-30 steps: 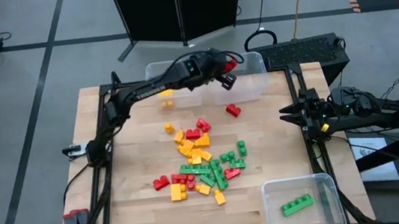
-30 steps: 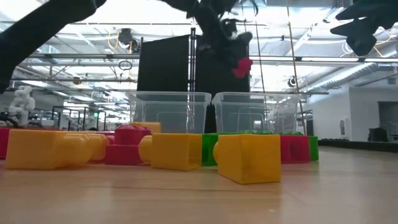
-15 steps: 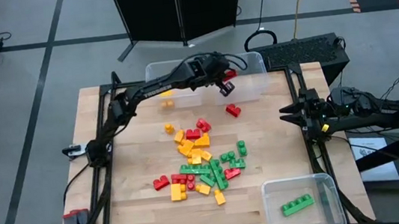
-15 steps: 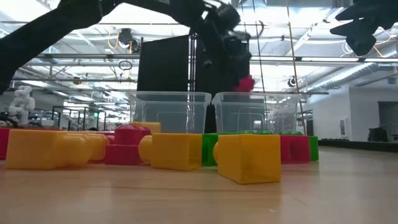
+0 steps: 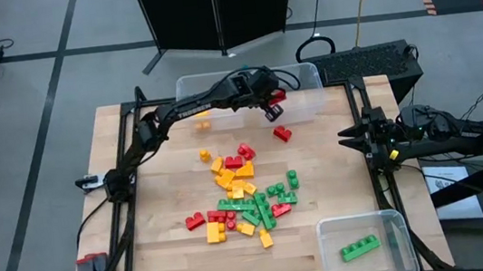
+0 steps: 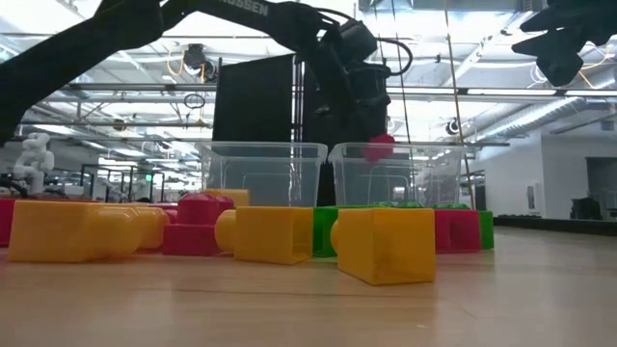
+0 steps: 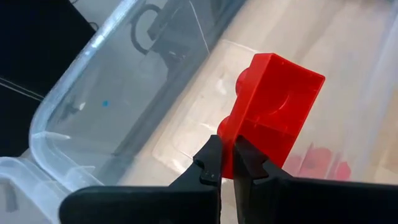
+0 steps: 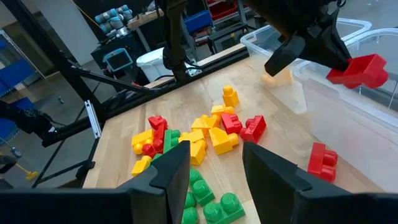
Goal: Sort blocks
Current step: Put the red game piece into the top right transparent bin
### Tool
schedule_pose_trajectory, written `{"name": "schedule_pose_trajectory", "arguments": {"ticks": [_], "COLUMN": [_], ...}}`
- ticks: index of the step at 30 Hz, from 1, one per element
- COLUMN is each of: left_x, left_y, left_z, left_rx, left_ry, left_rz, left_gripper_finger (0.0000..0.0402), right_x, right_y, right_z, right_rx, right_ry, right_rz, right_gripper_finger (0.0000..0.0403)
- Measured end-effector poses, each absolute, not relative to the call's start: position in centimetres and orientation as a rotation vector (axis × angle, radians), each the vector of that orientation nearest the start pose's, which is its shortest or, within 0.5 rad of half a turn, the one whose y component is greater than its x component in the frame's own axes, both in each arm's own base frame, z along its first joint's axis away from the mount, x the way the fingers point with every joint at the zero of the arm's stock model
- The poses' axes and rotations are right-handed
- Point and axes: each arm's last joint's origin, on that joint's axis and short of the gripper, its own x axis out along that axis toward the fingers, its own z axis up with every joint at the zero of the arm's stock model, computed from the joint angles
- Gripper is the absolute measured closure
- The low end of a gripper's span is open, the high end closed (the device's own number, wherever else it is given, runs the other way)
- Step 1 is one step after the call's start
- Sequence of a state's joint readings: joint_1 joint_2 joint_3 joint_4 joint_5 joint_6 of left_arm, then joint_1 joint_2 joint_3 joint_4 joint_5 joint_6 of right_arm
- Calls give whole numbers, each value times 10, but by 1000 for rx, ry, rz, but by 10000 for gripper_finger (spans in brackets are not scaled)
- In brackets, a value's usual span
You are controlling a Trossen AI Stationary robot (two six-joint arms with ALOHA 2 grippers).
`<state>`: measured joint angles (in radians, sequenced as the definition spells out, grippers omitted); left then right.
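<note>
A red block (image 5: pixel 280 95) hangs over the clear bin (image 5: pixel 306 101) at the table's far right, with my left gripper (image 5: pixel 273 106) shut on it. In the low view the red block (image 6: pixel 378 146) is level with that bin's rim. A pile of red, yellow and green blocks (image 5: pixel 244 199) lies on the middle of the table, and a lone red block (image 5: pixel 282 133) lies on the wood just near of the bin. My right gripper (image 5: pixel 344 138) waits open at the table's right edge, pointing toward the pile. My left gripper pinches one end of the red block (image 7: pixel 229 142) between its two fingertips (image 7: pixel 210 163). The fingers slant down toward the far edge. The block sticks out beyond the fingertips, tilted and lifted clear, above the bin's inside.
A second clear bin (image 5: pixel 183 89) stands at the far edge to the left of the first, with a yellow block (image 5: pixel 202 112) in it. A third clear bin (image 5: pixel 392 260) at the near right corner holds a green block (image 5: pixel 360 248). Bare wood lies left of the pile.
My left gripper has sunk with the red block from well above the far right bin to about its rim, and its wrist has rolled a little. The block stays in the hold.
</note>
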<state>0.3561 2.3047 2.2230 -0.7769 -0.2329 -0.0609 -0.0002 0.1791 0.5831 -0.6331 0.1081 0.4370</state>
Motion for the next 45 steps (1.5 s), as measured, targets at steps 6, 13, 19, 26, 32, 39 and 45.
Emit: {"name": "schedule_pose_trajectory", "arguments": {"ticks": [6,13,19,26,32,39,45], "left_x": [476,477,477,448,391,334,308], "left_y": [181,179,169,124,78,39,19], "left_z": [267,267,281,376,458,512,531], "left_rx": [-104,-109,-104,-68,-12,24,32], "left_ry": [851,846,840,660,491,347,279], "left_rz": [528,521,505,445,479,537,545], "left_gripper_finger": [388,295,239,242,255,263,263], "right_x": [56,56,57,81,127,158,177], "right_y": [-3,-3,-5,-12,-15,-17,-22], "right_z": [280,280,280,273,256,231,206], "right_rx": [428,429,471,438,378,406,405], "right_ry": [201,201,184,258,414,520,620], "right_rz": [-157,-157,-241,-518,-649,-832,-946], "right_gripper_finger": [257,257,257,296,393,401,402]}}
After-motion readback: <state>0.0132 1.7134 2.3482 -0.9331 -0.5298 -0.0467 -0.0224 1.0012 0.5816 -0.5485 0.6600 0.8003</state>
